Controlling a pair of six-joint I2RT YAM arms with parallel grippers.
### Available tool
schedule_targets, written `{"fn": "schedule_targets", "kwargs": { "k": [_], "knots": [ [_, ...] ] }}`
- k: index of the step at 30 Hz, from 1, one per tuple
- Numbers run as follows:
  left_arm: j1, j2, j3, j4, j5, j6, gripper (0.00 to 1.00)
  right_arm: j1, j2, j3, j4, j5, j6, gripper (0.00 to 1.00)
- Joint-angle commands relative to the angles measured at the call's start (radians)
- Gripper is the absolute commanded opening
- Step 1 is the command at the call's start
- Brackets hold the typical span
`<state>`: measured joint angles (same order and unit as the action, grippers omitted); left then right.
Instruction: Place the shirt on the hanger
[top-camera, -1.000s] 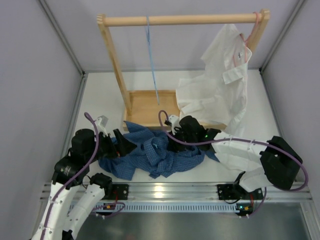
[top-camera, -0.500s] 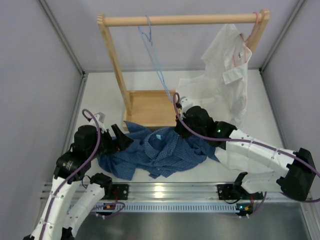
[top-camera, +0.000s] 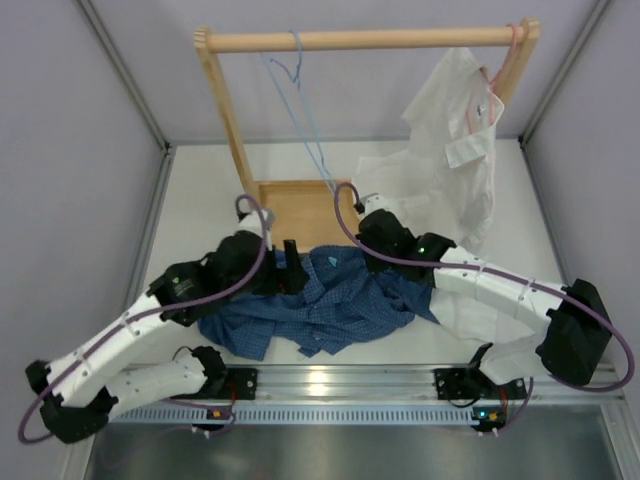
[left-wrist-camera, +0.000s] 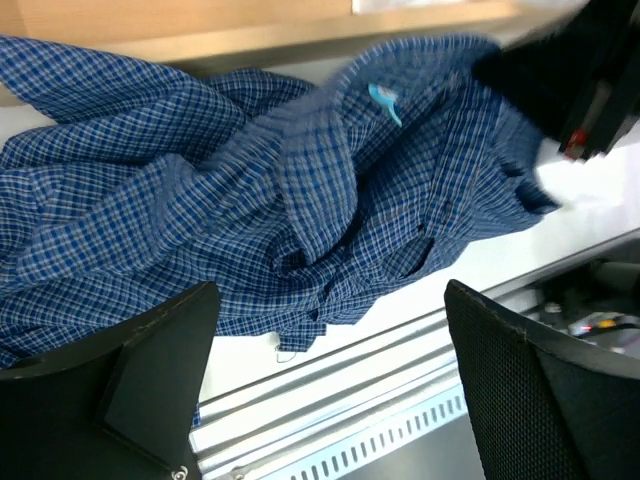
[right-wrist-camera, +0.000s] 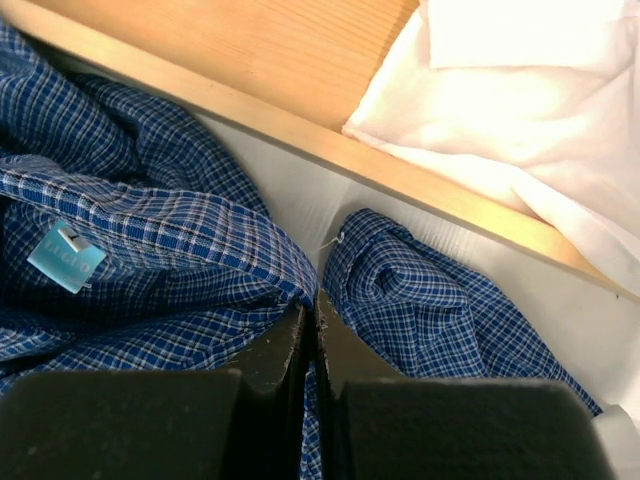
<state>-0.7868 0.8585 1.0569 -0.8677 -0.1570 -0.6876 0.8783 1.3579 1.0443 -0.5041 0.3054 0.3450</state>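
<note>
Right wrist view: the right gripper (right-wrist-camera: 312, 303) is seen clenched, apparently on a fold of the shirt (right-wrist-camera: 150, 230), which lies crumpled just in front of the rack base (right-wrist-camera: 230, 50). The left gripper (left-wrist-camera: 330, 310) is spread, empty, above the cloth. The hanger (top-camera: 305, 110) hangs above the rack base. The collar should be found and opened before lifting. A light-blue neck label (right-wrist-camera: 65, 257) is noted; its print cannot be read.
</note>
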Motion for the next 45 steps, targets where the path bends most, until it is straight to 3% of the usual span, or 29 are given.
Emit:
{"fn": "schedule_targets", "kwargs": {
  "k": [1,5,9,16,18,27,31,45],
  "knots": [
    [-0.26,0.08,0.044,-0.005,-0.433,-0.147,0.98,-0.025,0.014,0.056,-0.016,0.067,0.031,0.0],
    [-0.417,0.351,0.142,-0.181,-0.64,-0.321,0.98,-0.029,0.026,0.059,-0.007,0.098,0.034,0.0],
    [-0.428,0.477,0.192,-0.225,-0.668,-0.452,0.98,-0.029,-0.02,0.013,0.044,0.074,0.046,0.0],
    [-0.428,0.671,0.264,-0.225,-0.739,-0.543,0.93,0.008,-0.126,-0.087,0.165,0.038,0.057,0.0],
    [-0.428,0.686,0.265,-0.221,-0.746,-0.587,0.82,0.013,-0.152,-0.113,0.191,0.024,0.054,0.0],
    [-0.422,0.81,0.31,-0.223,-0.734,-0.656,0.72,0.028,-0.157,-0.122,0.2,0.034,0.04,0.0],
    [-0.42,0.812,0.261,-0.223,-0.731,-0.69,0.58,0.028,-0.178,-0.124,0.2,0.046,0.032,0.0],
    [-0.396,0.794,0.164,-0.22,-0.724,-0.716,0.52,0.028,-0.195,-0.125,0.202,0.04,0.029,0.0]
  ]
}}
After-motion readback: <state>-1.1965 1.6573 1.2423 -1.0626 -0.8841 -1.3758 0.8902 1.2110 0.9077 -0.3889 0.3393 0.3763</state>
